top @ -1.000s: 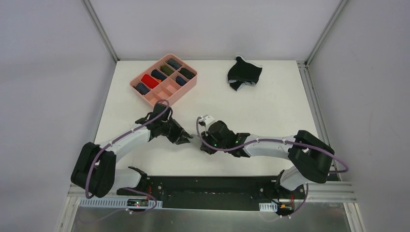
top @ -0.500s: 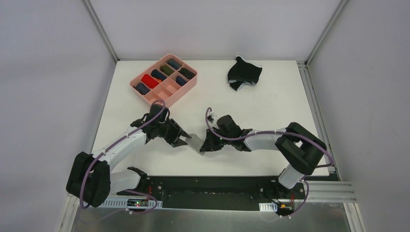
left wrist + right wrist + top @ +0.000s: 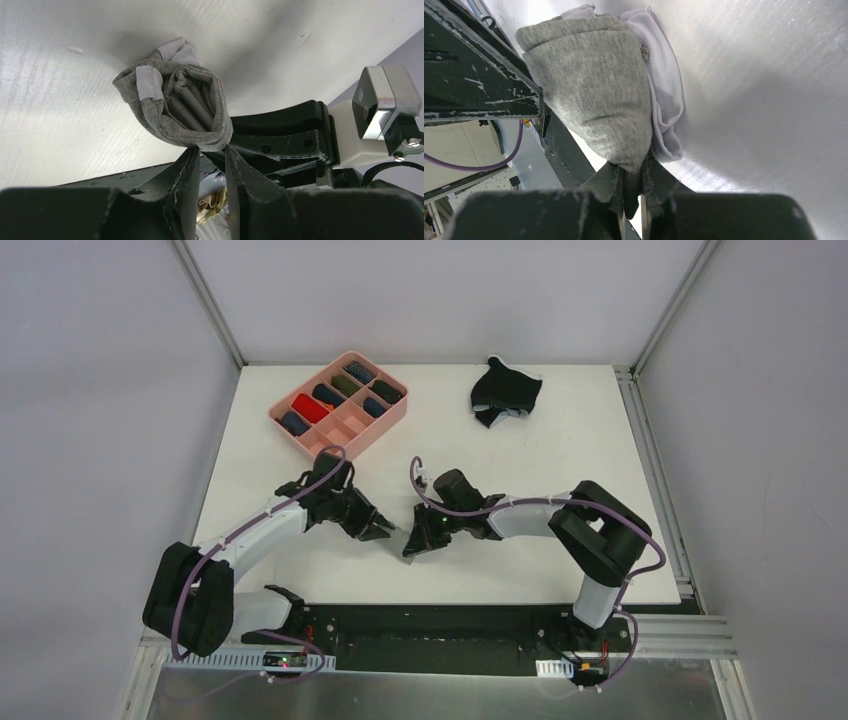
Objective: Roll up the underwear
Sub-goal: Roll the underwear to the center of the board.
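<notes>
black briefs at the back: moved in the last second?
No. The black underwear sits in the same spot near the far edge of the table, with the same gap to the pink tray.

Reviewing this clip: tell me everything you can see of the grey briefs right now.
The grey briefs are soft heathered knit with paler trim patches and a white lining showing on one side. They are bunched into a loose roll, with coiled folds visible at one end. The bundle sits on the white table between the arms. The right gripper pinches a corner. The left gripper has its fingertips at the edge, jaws slightly apart; whether it grips is unclear.
</notes>
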Available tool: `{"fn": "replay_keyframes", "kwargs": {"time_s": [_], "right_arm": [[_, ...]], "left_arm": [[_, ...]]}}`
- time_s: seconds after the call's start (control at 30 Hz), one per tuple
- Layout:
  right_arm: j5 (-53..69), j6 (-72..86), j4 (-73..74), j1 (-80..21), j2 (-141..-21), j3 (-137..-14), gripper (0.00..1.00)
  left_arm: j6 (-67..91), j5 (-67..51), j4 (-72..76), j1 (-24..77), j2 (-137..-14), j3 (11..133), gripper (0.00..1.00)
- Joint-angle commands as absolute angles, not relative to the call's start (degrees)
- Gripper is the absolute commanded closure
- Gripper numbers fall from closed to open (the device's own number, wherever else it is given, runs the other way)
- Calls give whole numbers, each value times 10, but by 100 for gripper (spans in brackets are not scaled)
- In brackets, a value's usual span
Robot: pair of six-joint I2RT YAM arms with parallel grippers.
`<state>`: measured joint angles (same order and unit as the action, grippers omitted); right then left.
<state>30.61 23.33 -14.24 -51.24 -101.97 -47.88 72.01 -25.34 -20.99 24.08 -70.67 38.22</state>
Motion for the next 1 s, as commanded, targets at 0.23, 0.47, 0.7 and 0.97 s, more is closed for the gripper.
{"fn": "replay_keyframes", "kwargs": {"time_s": [0.23,0.47,0.7,0.97], "right_arm": [[264,184,-21,-531,-1031,-506,100],[240,177,12,-542,-1021,-526,98],[170,132,74,-551,-957,-530,65],[56,88,105,-563,-847,-511,47]], "left_arm": [[751,-196,-217,246,-715,327,77],[746,-168,-217,245,-751,316,77],[742,-151,-217,244,-782,309,78],[716,-165,-217,243,-802,317,78]]}}
